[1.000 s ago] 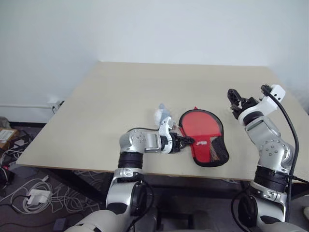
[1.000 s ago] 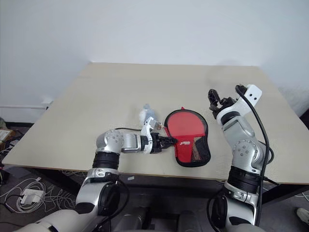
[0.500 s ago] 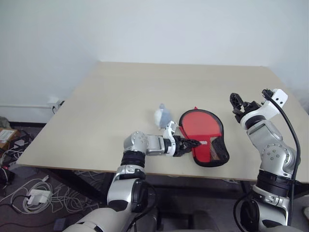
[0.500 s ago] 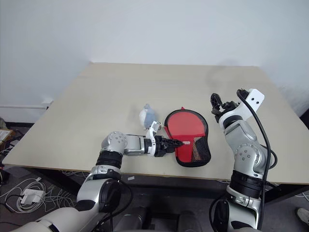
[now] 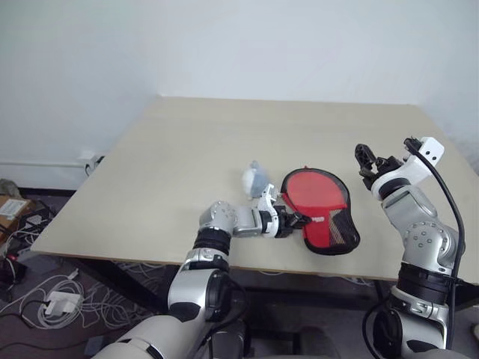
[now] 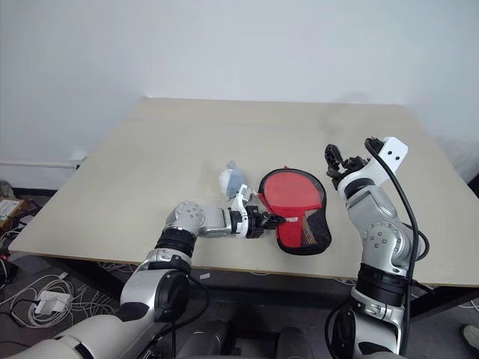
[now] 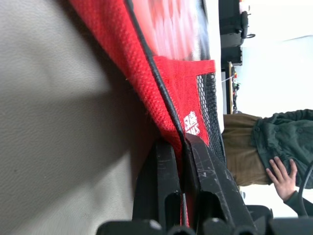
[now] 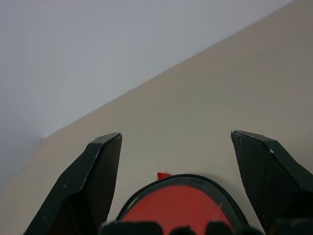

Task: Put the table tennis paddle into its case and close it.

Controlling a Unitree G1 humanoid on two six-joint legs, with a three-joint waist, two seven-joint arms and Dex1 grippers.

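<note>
Beige table (image 5: 187, 149) carrying red case (image 5: 318, 196) near front edge, left gripper (image 5: 297, 221) pinched shut on its black-piped rim, a clamp seen close in left wrist view, right gripper (image 8: 176, 147) raised, fingers spread wide, holding nothing.

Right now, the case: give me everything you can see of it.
The case is paddle-shaped, soft fabric, red on its round part with a black rim and black mesh at the narrow end, plus a small white logo. It lies flat near the table's front edge, narrow end toward the robot. The left gripper is shut on its edge; the fingers pinch the black rim. The right gripper hovers open, apart from it.
</note>
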